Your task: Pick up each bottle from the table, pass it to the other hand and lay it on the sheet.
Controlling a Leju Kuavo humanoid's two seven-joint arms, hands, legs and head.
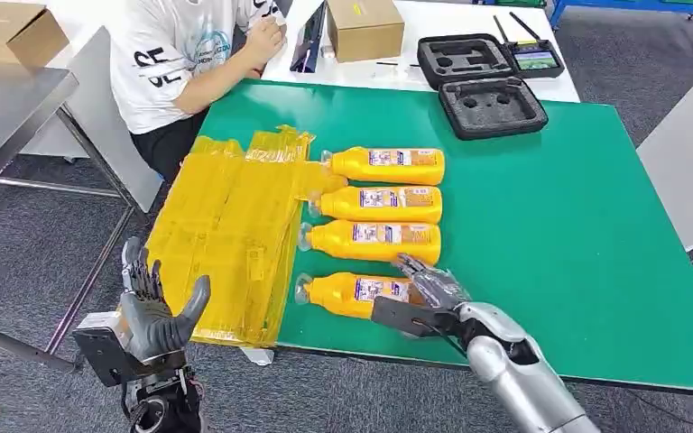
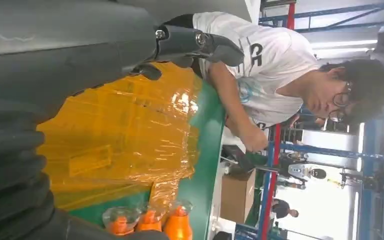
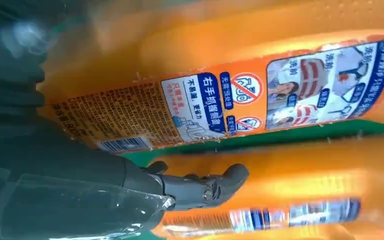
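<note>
green worktop (image 1: 541, 225) spread wide, with a yellow sheet (image 1: 226, 234) lying over its left part and hanging past the near edge. four orange bottles in a row beside the sheet, each lying flat, long axis running left to right, caps toward the sheet. nearest bottle (image 1: 347, 293) closest to the near edge, touched at its base end by the right hand (image 1: 424, 293). fingers (image 3: 205, 187) of that hand draped over and around the bottle, grip probably not yet closed, though hard to tell. left hand (image 1: 153, 311) raised off the worktop's left edge, palm up, fingers apart, holding nothing. right hand clearly the nearer; handover likely to travel leftward along the bottle's axis.
</note>
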